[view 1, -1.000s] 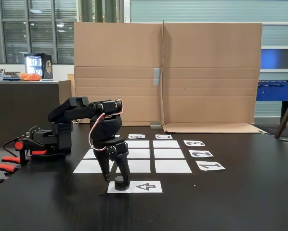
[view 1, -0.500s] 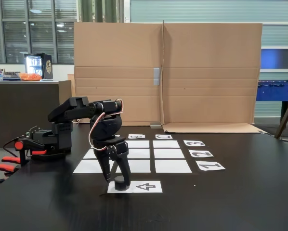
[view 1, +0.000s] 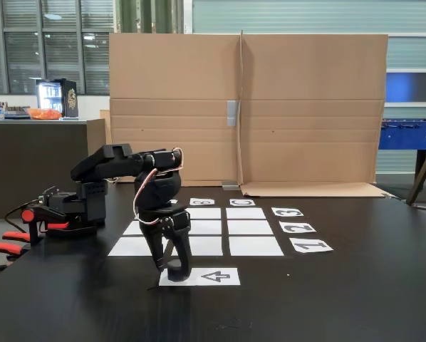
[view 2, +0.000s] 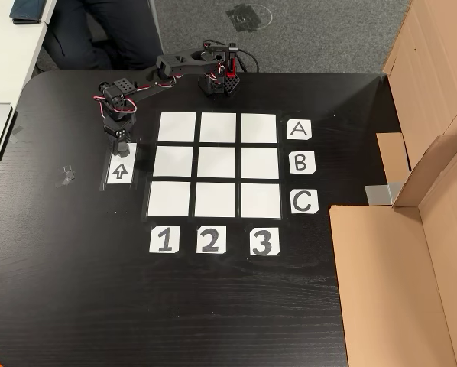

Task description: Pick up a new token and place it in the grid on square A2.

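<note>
My black gripper [view 1: 171, 273] points down over the left end of the arrow sheet [view 1: 211, 276]. Its fingers are drawn in around the small black token [view 1: 174, 270], which rests on that sheet. From above, the gripper [view 2: 120, 144] and the token [view 2: 122, 148] lie at the sheet's top edge, left of the grid [view 2: 218, 164]. Square A2 [view 2: 218, 127] is the bare middle cell of the row labelled A. In the fixed view the arm partly covers square A2 [view 1: 130, 229].
Paper labels A, B, C [view 2: 299, 162] and 1, 2, 3 [view 2: 209, 240] border the grid. The arm's base [view 2: 219, 80] stands at the table's far edge. Cardboard walls [view 1: 248, 107] close one side, with a cardboard sheet [view 2: 385, 283] on the table. A small scrap [view 2: 67, 173] lies left of the arrow sheet.
The gripper's fingers have drawn closer together around the token. The arm has hardly moved otherwise.
</note>
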Motion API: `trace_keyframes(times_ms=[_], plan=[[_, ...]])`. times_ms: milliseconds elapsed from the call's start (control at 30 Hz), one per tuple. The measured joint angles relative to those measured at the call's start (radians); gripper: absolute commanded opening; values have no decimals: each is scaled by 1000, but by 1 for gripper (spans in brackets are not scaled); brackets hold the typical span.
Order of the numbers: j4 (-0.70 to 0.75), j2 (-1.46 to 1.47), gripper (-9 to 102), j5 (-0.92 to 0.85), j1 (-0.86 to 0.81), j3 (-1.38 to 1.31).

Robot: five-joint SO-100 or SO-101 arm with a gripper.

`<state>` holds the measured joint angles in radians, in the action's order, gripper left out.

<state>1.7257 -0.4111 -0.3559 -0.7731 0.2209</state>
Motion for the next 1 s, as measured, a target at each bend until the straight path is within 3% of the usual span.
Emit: trace_keyframes(times_ms=[400,1000], plan=[[0,0,15,0,2,0],[8,-48,15,14,15,-9]])
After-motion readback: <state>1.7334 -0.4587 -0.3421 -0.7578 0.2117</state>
